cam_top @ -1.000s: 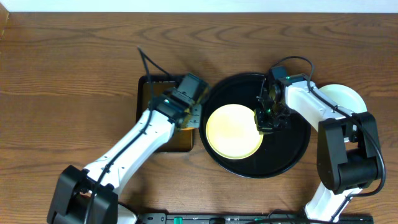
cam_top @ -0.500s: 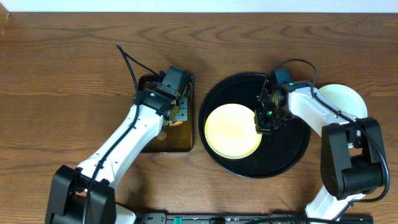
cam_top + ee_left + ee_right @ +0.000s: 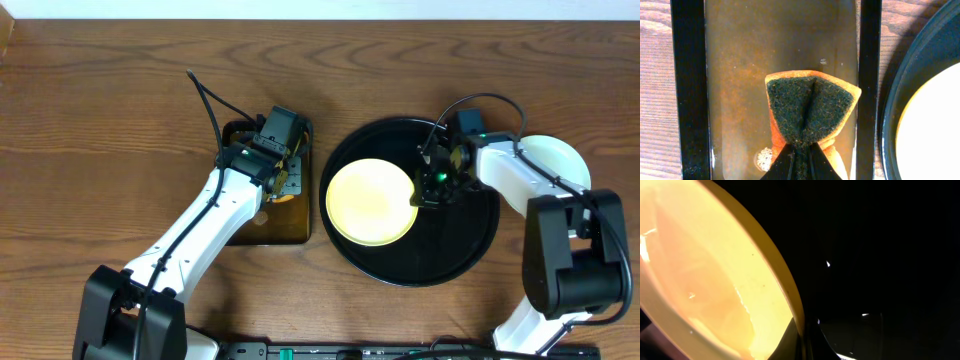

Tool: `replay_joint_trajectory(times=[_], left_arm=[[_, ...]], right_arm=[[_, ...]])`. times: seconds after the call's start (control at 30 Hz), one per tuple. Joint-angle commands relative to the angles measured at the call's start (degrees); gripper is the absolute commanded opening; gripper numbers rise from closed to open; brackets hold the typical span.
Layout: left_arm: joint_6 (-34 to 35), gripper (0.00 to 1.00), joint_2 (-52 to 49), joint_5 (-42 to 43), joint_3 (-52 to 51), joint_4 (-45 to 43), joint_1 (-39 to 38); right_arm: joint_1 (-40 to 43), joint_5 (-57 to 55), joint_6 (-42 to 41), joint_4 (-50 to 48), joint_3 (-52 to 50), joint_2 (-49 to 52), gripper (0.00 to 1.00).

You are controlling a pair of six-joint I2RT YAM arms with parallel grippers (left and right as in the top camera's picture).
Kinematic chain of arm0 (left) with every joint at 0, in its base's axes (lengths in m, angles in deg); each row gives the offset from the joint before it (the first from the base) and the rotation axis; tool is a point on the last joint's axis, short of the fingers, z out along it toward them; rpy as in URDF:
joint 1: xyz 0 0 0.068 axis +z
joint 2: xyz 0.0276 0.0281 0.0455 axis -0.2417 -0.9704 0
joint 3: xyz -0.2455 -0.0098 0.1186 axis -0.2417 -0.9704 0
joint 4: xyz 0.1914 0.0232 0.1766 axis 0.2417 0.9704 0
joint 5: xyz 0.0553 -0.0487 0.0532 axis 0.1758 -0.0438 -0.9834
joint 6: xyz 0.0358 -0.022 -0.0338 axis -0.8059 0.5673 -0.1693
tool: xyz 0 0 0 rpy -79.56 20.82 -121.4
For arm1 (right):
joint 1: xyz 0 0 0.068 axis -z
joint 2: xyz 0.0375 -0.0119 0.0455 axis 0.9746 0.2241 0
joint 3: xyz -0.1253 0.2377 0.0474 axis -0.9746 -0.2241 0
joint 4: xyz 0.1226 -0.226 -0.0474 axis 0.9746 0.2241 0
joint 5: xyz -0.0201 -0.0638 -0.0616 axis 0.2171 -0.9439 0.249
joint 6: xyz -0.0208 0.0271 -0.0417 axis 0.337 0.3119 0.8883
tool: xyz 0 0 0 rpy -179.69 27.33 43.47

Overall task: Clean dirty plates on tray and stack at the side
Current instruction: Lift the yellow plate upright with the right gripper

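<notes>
A pale yellow plate (image 3: 370, 202) lies in the left half of the round black tray (image 3: 470, 250). My right gripper (image 3: 425, 192) is shut on the plate's right rim; in the right wrist view the rim (image 3: 785, 280) runs between the fingers (image 3: 802, 342). A stack of pale mint-blue plates (image 3: 555, 155) sits right of the tray, partly under the right arm. My left gripper (image 3: 285, 180) is shut on an orange sponge with a dark scouring face (image 3: 810, 107), held over the brown liquid of the rectangular tray (image 3: 740, 75).
The small rectangular black tray (image 3: 235, 230) stands just left of the round tray. A black cable (image 3: 205, 100) rises from the left arm. A white strip (image 3: 330, 8) runs along the far table edge.
The left gripper carried the sponge slightly left over the rectangular tray. The right gripper shifted slightly up with the plate rim, and the plate moved a little up-left.
</notes>
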Motion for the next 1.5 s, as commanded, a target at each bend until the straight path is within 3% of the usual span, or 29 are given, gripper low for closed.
replay_joint_trajectory(times=[0.0, 0.17, 0.47, 0.93, 1.07, 1.37, 1.47], left_arm=[[-0.3, 0.08, 0.2, -0.7, -0.3, 0.2, 0.3], [-0.3, 0.08, 0.2, -0.7, -0.3, 0.2, 0.3], [-0.4, 0.08, 0.2, -0.7, -0.3, 0.2, 0.3], [-0.4, 0.08, 0.2, -0.7, -0.3, 0.2, 0.3], [-0.4, 0.08, 0.2, -0.7, -0.3, 0.2, 0.3], [-0.4, 0.08, 0.2, -0.7, -0.3, 0.2, 0.3], [-0.4, 0.08, 0.2, -0.7, -0.3, 0.2, 0.3]], right_arm=[[1.5, 3.2, 2.3, -0.2, -0.1, -4.7, 0.01], [2.4, -2.6, 2.3, -0.1, -0.1, -10.0, 0.01], [0.8, -29.4, 2.3, 2.0, -0.1, -22.1, 0.01], [-12.6, -65.4, 3.5, 8.1, -0.1, -27.2, 0.01], [-16.9, -67.6, 9.2, 8.6, -0.1, -27.2, 0.01], [-20.9, -69.5, 13.4, 9.0, -0.1, -27.2, 0.01], [-20.9, -74.7, 12.7, 8.8, -0.1, -27.2, 0.01]])
